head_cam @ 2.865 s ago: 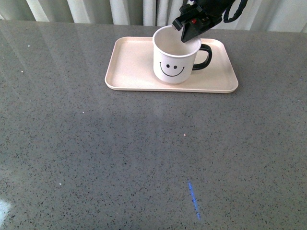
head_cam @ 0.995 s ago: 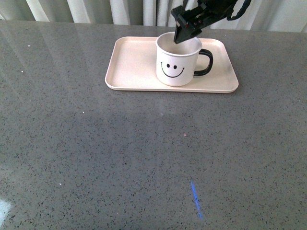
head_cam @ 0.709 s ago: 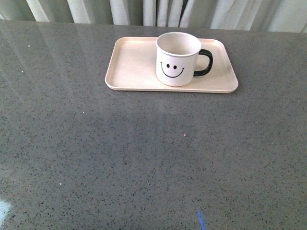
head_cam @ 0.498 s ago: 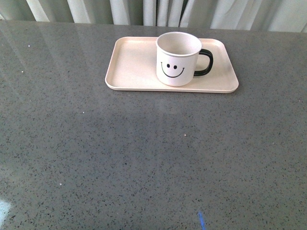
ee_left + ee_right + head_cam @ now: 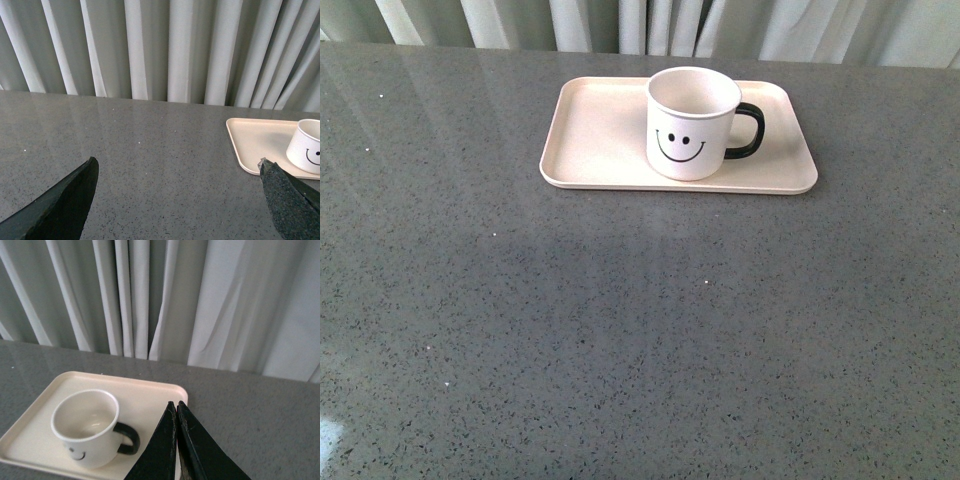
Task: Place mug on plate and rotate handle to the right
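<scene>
One broad grey speckled stone tabletop [image 5: 620,330] filled every view, backed by pale pleated curtains [image 5: 165,45]. On it lay the flat rectangular pale pink-beige plate [image 5: 600,130] with rounded corners and a low rim. The white cylindrical mug [image 5: 692,125] with a black smiley face stood upright on the plate, its glossy black C-shaped handle [image 5: 748,131] pointing to the robot's right.

The right claw [image 5: 176,415] hung above and clear of the mug, its two black fingers pressed together with nothing between them; the mug sat below and ahead of its tips, apart from them. The left claw [image 5: 177,200] was spread wide and empty, well away from the plate, with the mug off beyond its right-hand finger [image 5: 290,200].

Judged from this layout, both parts of the task looked done. The remaining risk was a low sweep of the right arm: its closed fingers were nearest the handle side and could clip the handle, turning the mug or sliding it toward the plate's rim.

The front view showed the smiley face and the whole plate, but neither arm. The right wrist view and the front view showed the mug's empty cream interior. The left wrist view caught only the plate's left part and a slice of the mug.
</scene>
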Action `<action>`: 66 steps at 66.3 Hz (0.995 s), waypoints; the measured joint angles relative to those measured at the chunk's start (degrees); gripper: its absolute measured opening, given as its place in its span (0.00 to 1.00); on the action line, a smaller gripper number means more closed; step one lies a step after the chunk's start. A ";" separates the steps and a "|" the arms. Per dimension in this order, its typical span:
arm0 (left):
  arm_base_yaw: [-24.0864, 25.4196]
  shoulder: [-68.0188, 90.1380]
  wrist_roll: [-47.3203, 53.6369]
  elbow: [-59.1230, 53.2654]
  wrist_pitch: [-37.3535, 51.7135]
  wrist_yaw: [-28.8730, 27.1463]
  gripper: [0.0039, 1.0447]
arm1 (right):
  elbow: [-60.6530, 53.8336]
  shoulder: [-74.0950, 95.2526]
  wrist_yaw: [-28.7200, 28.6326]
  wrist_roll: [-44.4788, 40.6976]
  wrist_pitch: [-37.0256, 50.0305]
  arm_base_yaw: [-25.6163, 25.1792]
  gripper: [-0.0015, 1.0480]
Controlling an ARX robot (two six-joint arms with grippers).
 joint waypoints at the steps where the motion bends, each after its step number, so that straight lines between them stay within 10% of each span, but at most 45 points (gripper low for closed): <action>1: 0.00 0.00 -0.02 0.00 0.00 0.00 0.91 | -0.92 -0.90 -0.15 0.00 0.13 -0.11 0.02; 36: 0.00 0.00 0.00 0.00 0.00 0.00 0.91 | -20.57 -21.81 -3.65 0.04 -1.03 -4.00 0.02; 66: 0.00 0.00 0.00 0.00 0.00 0.00 0.91 | -24.44 -46.90 -3.63 0.04 -21.66 -4.00 0.02</action>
